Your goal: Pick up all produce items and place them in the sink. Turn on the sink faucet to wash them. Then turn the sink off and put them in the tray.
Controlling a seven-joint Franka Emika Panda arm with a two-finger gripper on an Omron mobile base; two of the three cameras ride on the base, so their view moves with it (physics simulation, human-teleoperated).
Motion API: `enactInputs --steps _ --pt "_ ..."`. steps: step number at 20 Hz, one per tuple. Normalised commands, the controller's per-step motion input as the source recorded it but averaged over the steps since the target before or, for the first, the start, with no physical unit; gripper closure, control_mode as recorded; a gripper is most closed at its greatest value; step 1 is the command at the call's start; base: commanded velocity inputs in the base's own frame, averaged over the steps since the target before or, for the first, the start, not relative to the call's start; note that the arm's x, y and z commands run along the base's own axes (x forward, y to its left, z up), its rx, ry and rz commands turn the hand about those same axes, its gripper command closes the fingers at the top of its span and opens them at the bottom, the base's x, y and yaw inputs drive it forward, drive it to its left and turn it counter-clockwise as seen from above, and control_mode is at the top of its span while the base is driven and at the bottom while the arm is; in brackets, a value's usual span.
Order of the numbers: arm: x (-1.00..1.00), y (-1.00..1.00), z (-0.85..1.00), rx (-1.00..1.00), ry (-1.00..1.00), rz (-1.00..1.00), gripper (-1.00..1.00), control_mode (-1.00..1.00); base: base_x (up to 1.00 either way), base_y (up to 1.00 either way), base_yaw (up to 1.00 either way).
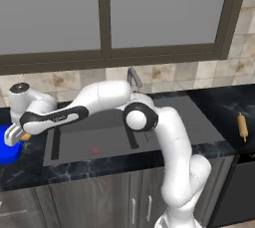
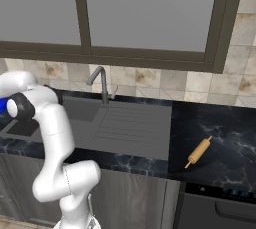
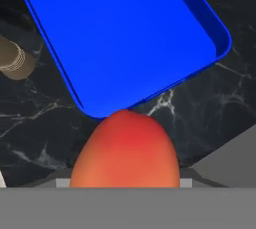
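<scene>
My gripper (image 1: 18, 136) is at the far left, past the sink (image 1: 89, 135), and is shut on the produce item (image 1: 25, 136), a yellow-orange fruit with a red blush. The hand view has the fruit (image 3: 125, 150) close up at the bottom, hiding the fingertips. It hangs above the black counter at the near rim of the blue tray (image 3: 125, 33). The tray (image 1: 7, 147) lies at the counter's left end, partly behind the hand. The sink faucet (image 1: 133, 78) stands behind the basin, and its spout (image 2: 95, 75) bends over it.
A tan rolling pin (image 2: 198, 151) lies on the black counter (image 2: 220, 138) right of the ribbed drainboard (image 2: 125, 125). A tan round object (image 3: 12, 60) sits on the counter beside the tray. A small red mark (image 1: 94, 150) shows on the basin floor. A window runs above the tiled wall.
</scene>
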Motion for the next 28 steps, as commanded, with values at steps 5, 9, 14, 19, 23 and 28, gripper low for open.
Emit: enactInputs --steps 5,9,14,19,23,28 --pt "0.00 0.33 -0.20 -0.05 0.00 0.06 1.00 -1.00 0.00 0.00 0.00" --pt "0.00 0.28 -0.27 -0.04 0.00 0.07 1.00 -1.00 0.00 0.00 0.00" --pt "0.09 0.26 -0.26 -0.02 0.00 0.10 1.00 -1.00 0.00 0.00 0.00" --pt "0.36 0.21 -0.08 0.00 0.03 0.10 1.00 -1.00 0.00 0.00 0.00" --pt "0.33 0.21 -0.12 -0.01 0.05 0.09 1.00 -1.00 0.00 0.00 0.00" --pt "0.20 0.30 -0.25 -0.05 0.06 0.08 1.00 -1.00 0.00 0.00 0.00"
